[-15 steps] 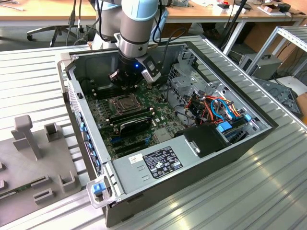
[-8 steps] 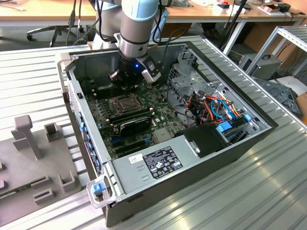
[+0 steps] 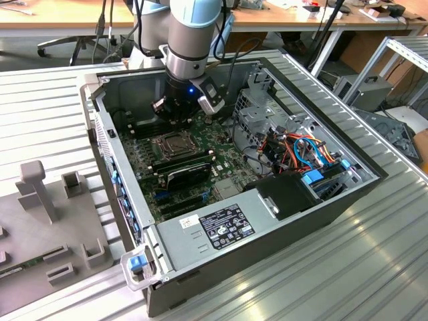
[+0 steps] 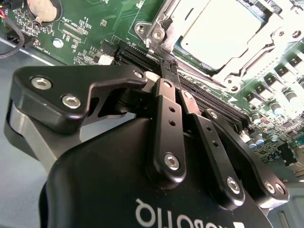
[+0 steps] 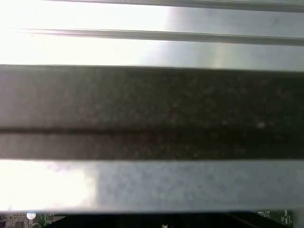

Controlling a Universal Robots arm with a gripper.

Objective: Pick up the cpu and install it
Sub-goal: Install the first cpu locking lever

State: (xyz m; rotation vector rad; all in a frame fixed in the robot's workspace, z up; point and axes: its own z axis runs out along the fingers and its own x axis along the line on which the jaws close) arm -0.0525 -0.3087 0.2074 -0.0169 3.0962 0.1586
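**Fingers (image 4: 164,109) pressed together, empty — cpu (image 4: 223,33) in socket (image 4: 159,28)**

Tips closed on nothing, hovering just beside the silver socket, above the black memory slots (image 4: 216,104). Cpu lying flat within the socket frame — pale face up, clear of the fingers.

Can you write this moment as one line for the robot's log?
gripper: low over motherboard, beside socket | cpu: lying in socket | computer case: open
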